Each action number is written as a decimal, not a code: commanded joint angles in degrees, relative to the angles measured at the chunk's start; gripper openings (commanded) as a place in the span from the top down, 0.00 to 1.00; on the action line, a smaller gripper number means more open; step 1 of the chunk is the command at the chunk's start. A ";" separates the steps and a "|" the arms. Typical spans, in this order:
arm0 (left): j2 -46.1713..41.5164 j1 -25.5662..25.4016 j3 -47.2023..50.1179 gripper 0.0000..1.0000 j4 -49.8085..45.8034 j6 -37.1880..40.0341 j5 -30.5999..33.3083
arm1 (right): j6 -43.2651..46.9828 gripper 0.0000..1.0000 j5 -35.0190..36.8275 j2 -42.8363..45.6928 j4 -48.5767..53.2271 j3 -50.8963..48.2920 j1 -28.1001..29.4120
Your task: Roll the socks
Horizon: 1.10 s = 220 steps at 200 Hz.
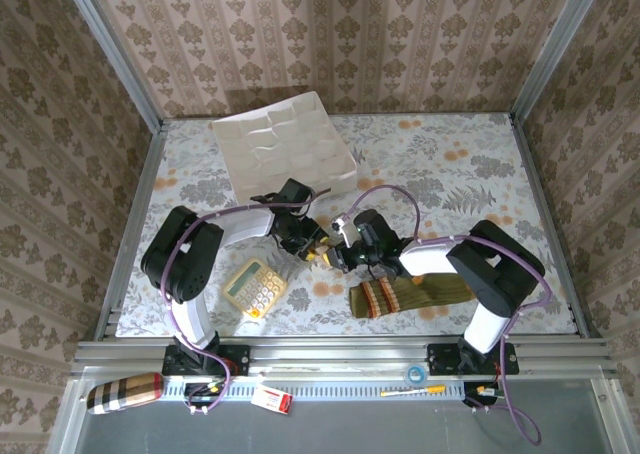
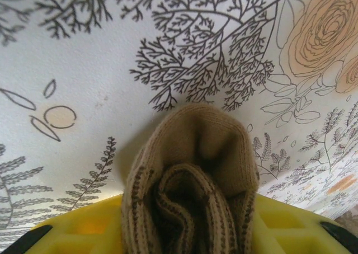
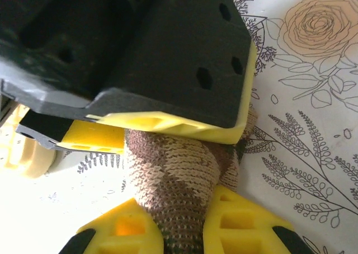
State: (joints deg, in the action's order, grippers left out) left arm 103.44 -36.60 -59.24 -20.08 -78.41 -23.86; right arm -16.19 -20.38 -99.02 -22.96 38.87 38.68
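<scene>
A brown-and-tan argyle sock [image 3: 173, 170] is bunched up between both grippers, just above the flowered tabletop at the middle of the table. My right gripper [image 3: 187, 234] is shut on one end of it, its yellow fingers pressing the knit from both sides. My left gripper [image 2: 187, 234] is partly open around the other end, where the tan cuff [image 2: 193, 153] is folded over into a lump touching both of its yellow fingers. In the top view the two grippers [image 1: 312, 242] [image 1: 342, 254] meet tip to tip. The olive green sock [image 1: 410, 294] with a striped cuff lies flat near the front edge.
A yellow calculator [image 1: 255, 287] lies just left of the grippers, near the front. A white compartment tray [image 1: 283, 149] sits at the back left. A plaid roll [image 1: 125, 392] rests on the ledge below the table. Patterned walls close in three sides.
</scene>
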 commanded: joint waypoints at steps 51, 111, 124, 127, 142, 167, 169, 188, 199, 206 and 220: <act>-0.37 0.04 1.80 1.00 -0.82 0.43 -0.60 | -4.54 0.97 -0.37 -2.16 11.22 -2.94 -2.20; -12.34 2.41 -7.84 1.00 -13.89 6.10 6.11 | 3.87 0.39 16.78 25.22 20.29 -1.84 -1.72; -14.61 3.94 -10.51 1.00 -16.77 8.32 7.95 | 5.66 0.39 19.76 29.61 24.23 1.02 -1.96; -14.98 4.28 -11.26 1.00 -17.62 8.95 8.44 | 6.12 0.39 20.28 30.34 25.26 1.94 -2.02; -16.53 6.63 -15.20 1.00 -20.94 13.12 10.98 | 8.12 0.40 22.43 32.61 29.81 6.68 -2.18; -17.57 11.39 -20.05 1.00 -23.78 19.50 13.76 | 6.86 0.42 27.92 33.65 34.74 13.64 -2.29; -17.68 12.08 -20.32 1.00 -23.96 19.94 13.93 | 6.76 0.43 28.09 33.57 35.05 14.09 -2.33; -17.61 16.01 -22.00 1.00 -24.62 23.52 15.34 | 5.82 0.46 28.65 32.90 37.61 18.46 -2.64; -17.44 17.88 -22.01 1.00 -24.24 25.08 16.30 | 5.74 0.46 28.49 32.38 38.39 20.38 -2.64; -17.07 18.88 -21.88 1.00 -23.61 25.86 16.63 | 5.57 0.46 28.17 32.15 38.65 21.34 -2.64; -15.99 20.43 -21.92 1.00 -22.38 27.73 18.00 | 5.01 0.46 27.38 31.97 38.66 22.67 -2.64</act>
State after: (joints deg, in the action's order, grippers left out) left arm 86.08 -18.20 -80.40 -41.21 -57.30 -9.58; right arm -10.44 5.02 -66.13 11.29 58.46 36.25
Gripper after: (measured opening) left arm 0.176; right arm 0.544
